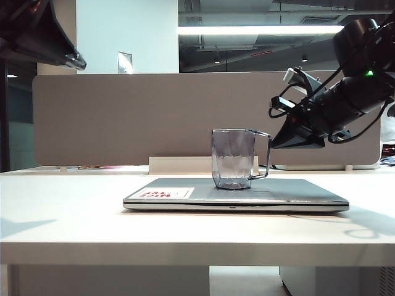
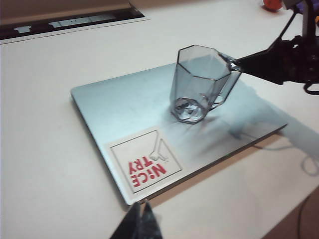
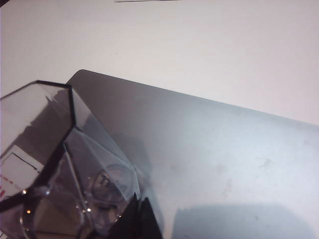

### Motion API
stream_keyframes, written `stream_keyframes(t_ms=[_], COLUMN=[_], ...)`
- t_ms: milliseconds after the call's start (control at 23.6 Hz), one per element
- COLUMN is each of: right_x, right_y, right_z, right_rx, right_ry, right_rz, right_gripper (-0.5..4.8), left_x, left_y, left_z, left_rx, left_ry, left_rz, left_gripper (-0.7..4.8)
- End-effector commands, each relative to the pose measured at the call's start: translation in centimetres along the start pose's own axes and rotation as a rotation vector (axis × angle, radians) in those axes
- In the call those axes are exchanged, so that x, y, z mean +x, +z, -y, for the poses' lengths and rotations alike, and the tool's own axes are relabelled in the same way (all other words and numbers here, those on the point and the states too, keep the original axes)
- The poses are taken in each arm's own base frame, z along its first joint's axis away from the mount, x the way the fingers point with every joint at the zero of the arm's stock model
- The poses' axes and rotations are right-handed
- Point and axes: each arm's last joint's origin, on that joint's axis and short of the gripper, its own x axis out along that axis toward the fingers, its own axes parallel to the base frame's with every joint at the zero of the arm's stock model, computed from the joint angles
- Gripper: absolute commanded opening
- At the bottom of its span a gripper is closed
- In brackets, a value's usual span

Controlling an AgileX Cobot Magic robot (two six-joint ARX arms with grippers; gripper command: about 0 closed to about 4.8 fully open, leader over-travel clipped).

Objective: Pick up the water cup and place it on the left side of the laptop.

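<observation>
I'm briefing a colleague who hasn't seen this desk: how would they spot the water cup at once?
Find the closed silver-grey laptop lying flat on the white table. The water cup stands upright on its lid, right of the white sticker with red print. It is the only clear, grey-blue faceted mug, its thin loop handle facing the right gripper.

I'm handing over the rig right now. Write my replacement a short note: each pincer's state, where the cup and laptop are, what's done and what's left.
Left pincer: shut, empty, raised over the table short of the laptop's sticker corner.
Right pincer: shut, empty, in the air beside the water cup's handle on the right; whether it touches cannot be told.
Water cup: upright on the lid of the closed laptop, near the middle.
White sticker: on the lid's left part.
Done: nothing yet, cup not grasped.
Left: grip the cup, lift it, set it on the table left of the laptop.
</observation>
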Motion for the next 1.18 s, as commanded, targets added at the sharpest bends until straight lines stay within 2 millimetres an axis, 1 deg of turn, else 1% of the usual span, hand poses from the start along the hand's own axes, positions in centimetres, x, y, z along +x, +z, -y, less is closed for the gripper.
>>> stream_keyframes(t_ms=[42, 465, 677, 804, 888, 973, 1184], right_x=[0.1, 1.0, 1.4, 1.6, 1.8, 1.9, 2.1], right_y=[0.4, -0.5, -1.7, -1.9, -2.2, -2.3, -2.3], right_z=[-0.6, -3.4, -5.3, -6.2, -7.3, -8.0, -8.7], right_rx=[-0.02, -0.037, -0.038, -0.05, -0.065, -0.08, -0.095], right_ry=[0.034, 0.104, 0.139, 0.162, 0.185, 0.194, 0.198], right_rz=[0.018, -0.047, -0.145, -0.153, -0.161, -0.163, -0.147], right_gripper=[-0.05, -0.05, -0.05, -0.06, -0.05, -0.06, -0.05], left_x=[-0.1, -0.1, -0.1, -0.1, -0.1, -0.1, -0.1], left_y=[0.4, 0.2, 0.1, 0.1, 0.1, 0.1, 0.0], left_z=[-0.1, -0.1, -0.1, -0.1, -0.1, -0.1, -0.1], left_rx=[0.009, 0.002, 0.002, 0.002, 0.002, 0.0, -0.004], left_ry=[0.016, 0.031, 0.031, 0.031, 0.031, 0.031, 0.031], left_rz=[0.018, -0.002, -0.005, -0.005, -0.006, -0.012, -0.024], left_gripper=[-0.06, -0.06, -0.06, -0.06, -0.06, -0.06, -0.06])
